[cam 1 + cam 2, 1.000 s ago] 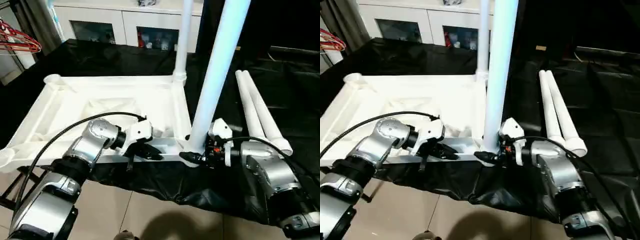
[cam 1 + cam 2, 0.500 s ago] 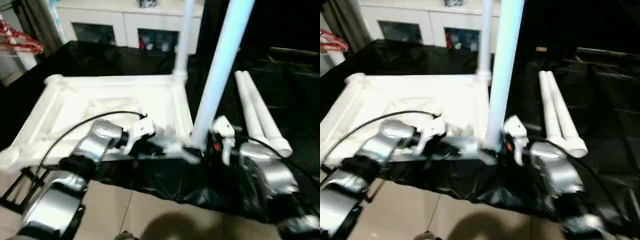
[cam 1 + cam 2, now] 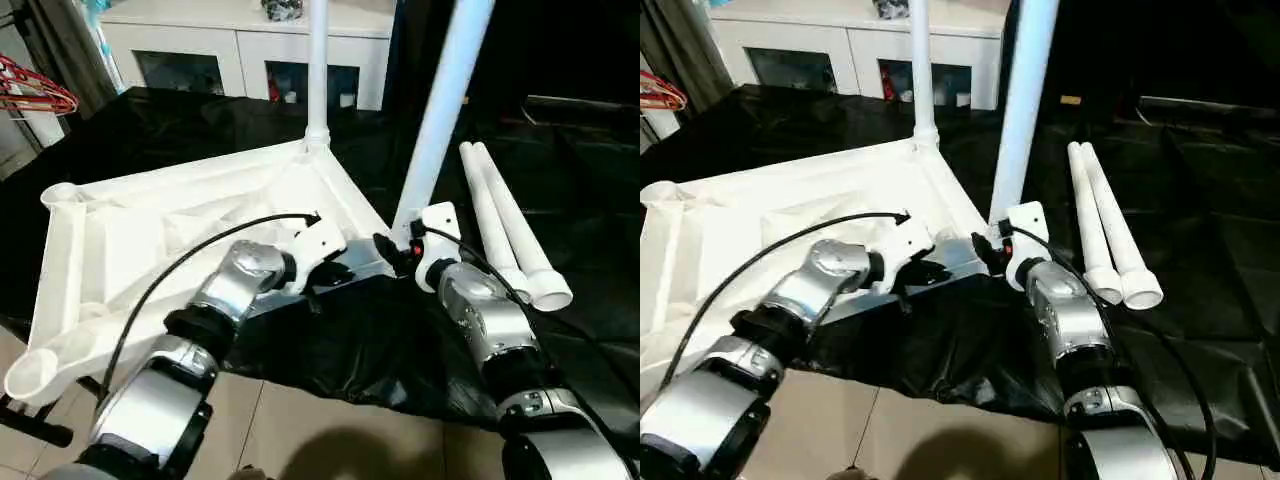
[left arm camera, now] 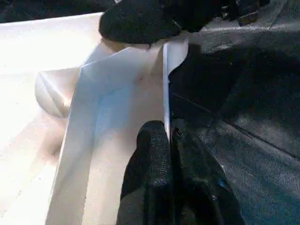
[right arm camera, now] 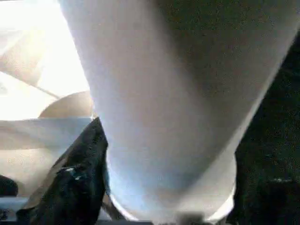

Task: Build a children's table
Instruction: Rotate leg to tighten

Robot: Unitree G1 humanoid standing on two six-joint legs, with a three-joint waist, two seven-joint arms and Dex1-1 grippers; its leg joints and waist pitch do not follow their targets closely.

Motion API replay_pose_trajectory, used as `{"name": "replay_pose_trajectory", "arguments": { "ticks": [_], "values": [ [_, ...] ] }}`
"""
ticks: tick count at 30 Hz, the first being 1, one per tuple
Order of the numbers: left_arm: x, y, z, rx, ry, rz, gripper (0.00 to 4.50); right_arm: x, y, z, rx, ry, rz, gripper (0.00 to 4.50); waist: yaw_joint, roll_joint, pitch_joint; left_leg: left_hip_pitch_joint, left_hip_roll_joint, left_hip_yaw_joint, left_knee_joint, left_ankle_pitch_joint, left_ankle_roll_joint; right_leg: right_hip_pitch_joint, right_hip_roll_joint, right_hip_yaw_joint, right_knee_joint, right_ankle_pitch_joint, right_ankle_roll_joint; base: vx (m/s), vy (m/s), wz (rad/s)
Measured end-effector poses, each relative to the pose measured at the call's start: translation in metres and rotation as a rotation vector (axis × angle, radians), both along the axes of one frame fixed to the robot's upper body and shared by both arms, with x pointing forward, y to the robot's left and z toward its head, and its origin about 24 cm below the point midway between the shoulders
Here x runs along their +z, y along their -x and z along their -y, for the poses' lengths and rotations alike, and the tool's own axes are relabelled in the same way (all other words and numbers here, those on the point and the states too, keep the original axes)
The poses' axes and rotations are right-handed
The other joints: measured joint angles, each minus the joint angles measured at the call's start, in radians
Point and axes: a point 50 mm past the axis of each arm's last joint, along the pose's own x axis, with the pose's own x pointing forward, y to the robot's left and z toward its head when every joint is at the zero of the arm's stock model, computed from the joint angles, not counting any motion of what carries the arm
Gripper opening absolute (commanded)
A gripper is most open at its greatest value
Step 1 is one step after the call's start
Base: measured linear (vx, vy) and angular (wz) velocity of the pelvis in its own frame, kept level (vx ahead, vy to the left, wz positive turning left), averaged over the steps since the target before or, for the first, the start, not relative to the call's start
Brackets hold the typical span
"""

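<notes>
Four legs belong to this build, and two are already upright. The table top (image 3: 150,230) is seen lying underside up on the bench (image 3: 560,200), which is draped in black cloth, with its ribs exposed so that the corner sockets face upward. At the top's twelve o'clock corner one fitted leg (image 3: 317,70) is seen standing in its socket. At the near corner, toward five o'clock, a second leg (image 3: 440,100) is held upright by the right gripper (image 3: 400,250), whose fingers are clamped around the leg's base, presumably to press it down into the socket. Whether the leg is fully seated cannot be told. The near rim of the top is pinched by the left gripper (image 4: 171,178), its fingers (image 4: 150,159) closed on either side of the thin wall, apparently to steady the top against the push. Two spare legs (image 3: 505,225) are left lying side by side on the cloth at three o'clock, within the right arm's reach. A white cabinet (image 3: 240,45) is seen beyond the bench at twelve o'clock.
</notes>
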Motion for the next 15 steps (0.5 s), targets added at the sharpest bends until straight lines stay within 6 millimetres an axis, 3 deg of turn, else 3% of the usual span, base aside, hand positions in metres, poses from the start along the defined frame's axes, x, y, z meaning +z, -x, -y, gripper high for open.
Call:
{"name": "replay_pose_trajectory", "arguments": {
  "ticks": [3, 8, 15],
  "values": [
    [0.0, 0.001, 0.0, -0.015, 0.002, 0.006, 0.0, 0.001, 0.0, 0.002, 0.037, 0.002, 0.009, 3.91, 0.0, 0.001, 0.0, -0.001, 0.0, 0.0, 0.0, 0.0, 0.0, -0.001, 0.0, -0.001, 0.0, 0.0, 0.0, 0.0, 0.0, 0.0],
    [0.001, 0.006, -0.009, -0.097, 0.01, -0.001, 0.0, -0.001, 0.008, 0.011, 0.173, 0.048, 0.024, 3.91, 0.001, 0.002, 0.001, -0.002, 0.001, -0.001, 0.0, 0.0, 0.0, -0.001, 0.0, -0.004, -0.001, -0.001, 0.002, 0.0, 0.0, 0.0],
    [0.004, 0.011, -0.025, -0.242, -0.015, -0.028, 0.0, 0.004, 0.029, 0.027, 0.448, 0.083, 0.039, 3.91, 0.014, 0.008, 0.005, -0.003, 0.002, -0.002, 0.0, 0.001, 0.002, -0.001, 0.0, -0.006, -0.001, -0.002, 0.001, 0.0, 0.0, 0.0]
  ]
}}
